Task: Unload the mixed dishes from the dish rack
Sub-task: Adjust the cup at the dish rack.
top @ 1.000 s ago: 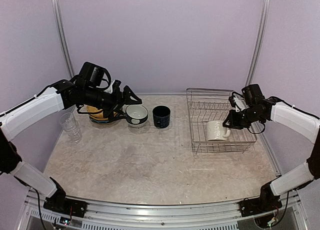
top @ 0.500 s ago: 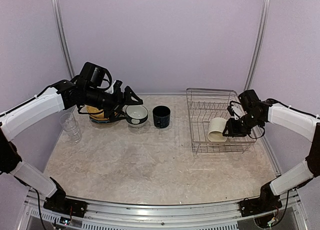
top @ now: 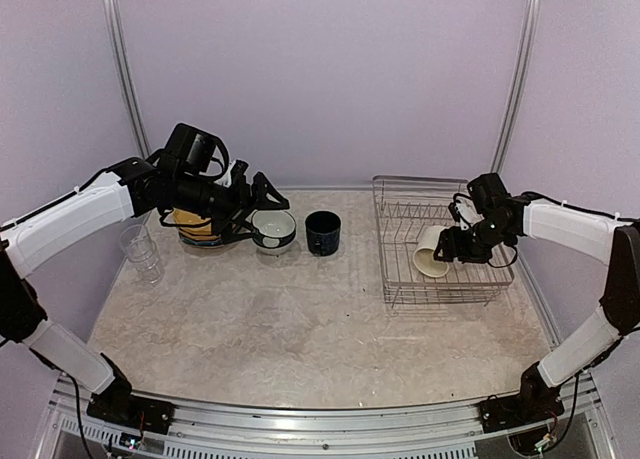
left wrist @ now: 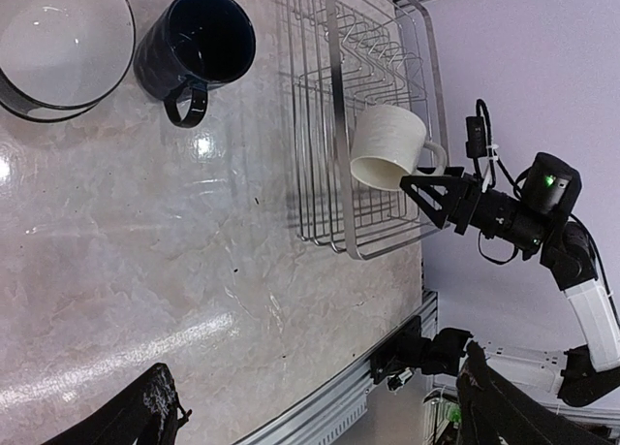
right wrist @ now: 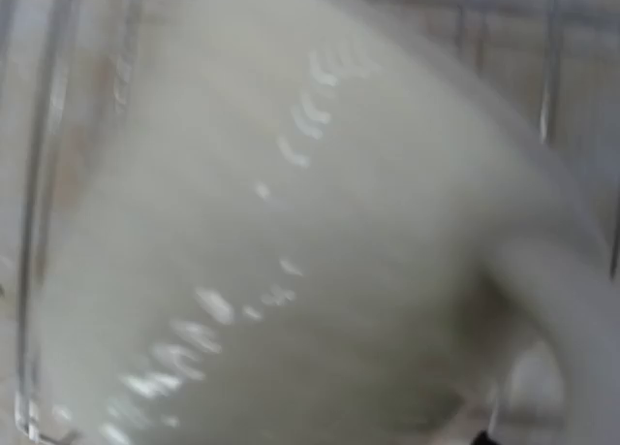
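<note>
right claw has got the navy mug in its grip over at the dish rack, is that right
No: the mug is the wrong colour, and it isn't gripped. The right claw is open beside the cream mug at the dish rack, as the top external view shows. The navy mug stands apart from the rack, beside the bowl, with no claw on it.

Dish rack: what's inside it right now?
Only the cream mug, tipped sideways, with the right tool open beside it. No other dish shows in the dish rack. The wires under the mug are covered, so contact can't be told.
</note>
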Robot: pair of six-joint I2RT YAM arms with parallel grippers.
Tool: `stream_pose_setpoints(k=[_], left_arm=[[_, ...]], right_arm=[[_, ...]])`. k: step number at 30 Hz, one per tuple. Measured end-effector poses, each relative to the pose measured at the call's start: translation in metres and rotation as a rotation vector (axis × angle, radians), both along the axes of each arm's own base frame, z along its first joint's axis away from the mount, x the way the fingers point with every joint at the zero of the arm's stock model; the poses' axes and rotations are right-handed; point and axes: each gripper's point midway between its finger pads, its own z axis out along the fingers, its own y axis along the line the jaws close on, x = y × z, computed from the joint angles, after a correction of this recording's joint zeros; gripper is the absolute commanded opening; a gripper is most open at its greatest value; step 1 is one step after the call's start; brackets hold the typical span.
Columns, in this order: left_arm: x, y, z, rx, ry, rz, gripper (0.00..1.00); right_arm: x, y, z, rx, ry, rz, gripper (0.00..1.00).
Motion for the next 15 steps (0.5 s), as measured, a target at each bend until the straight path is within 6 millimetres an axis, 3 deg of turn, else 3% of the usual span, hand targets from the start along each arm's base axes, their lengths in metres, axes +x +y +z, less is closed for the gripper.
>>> stream_pose_setpoints(k=[7,15], left_arm=[[-0.001,0.002,0.003,-0.001,-0.009,0.006,0.96],[-0.001,0.002,0.004,-0.001,-0.011,0.004,0.96]], right_arm=[[0.021,0.005,0.017,0.033,-0.094,-0.009,0.78],[0.039,-0.008,0.028,-0.131,-0.217,-0.007,0.81]])
